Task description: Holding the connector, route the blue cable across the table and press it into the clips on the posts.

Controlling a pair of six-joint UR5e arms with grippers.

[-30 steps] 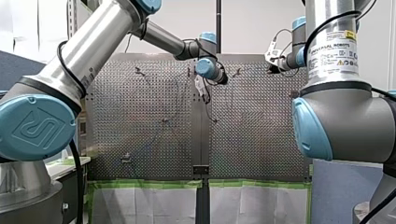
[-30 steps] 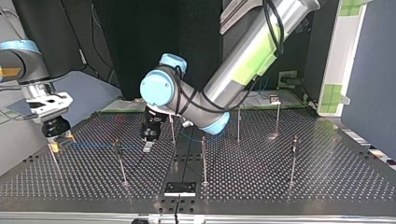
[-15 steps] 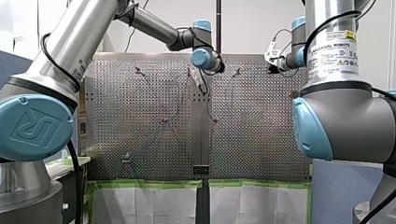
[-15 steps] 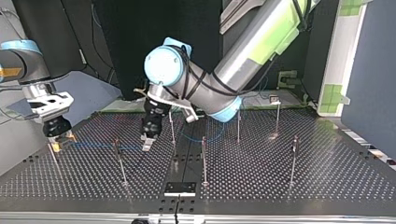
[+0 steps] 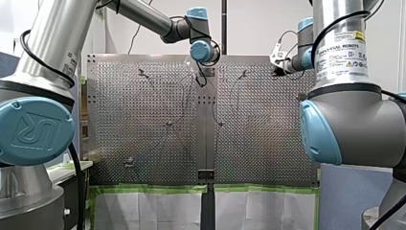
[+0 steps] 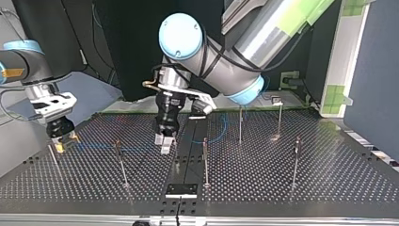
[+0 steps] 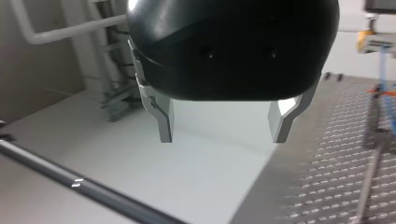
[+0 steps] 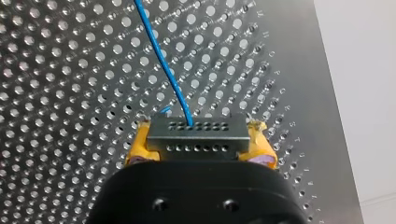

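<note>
1. Connector: a small flat grey block with rows of pinholes. My right pincer clamps it between yellow pads, low over the perforated tabletop, near the top view's left edge.
2. Cable: a thin blue line that leaves the connector's face and runs out across the tabletop. In the top view it stretches from the right pincer past a post toward the middle, and a slack loop shows further on beside a second post. Whether it sits in any clip is too small to tell.
3. Handling, by judgement: the cable looks light, limp and a little springy, so it probably needs tension to stay seated in a clip. The rigid connector is the sound place to hold. A hard pull could strain the joint where the cable meets it.
4. Left pincer: its metal fingers stand apart with nothing between them. It hangs over the middle of the tabletop, just beside the cable's run.
5. Room: the posts are thin, upright and well apart, which leaves open lanes between them. The bulky left arm crowds the middle. The right pincer works close to the tabletop's edge, so the freest travel is probably inward, toward the posts.
</note>
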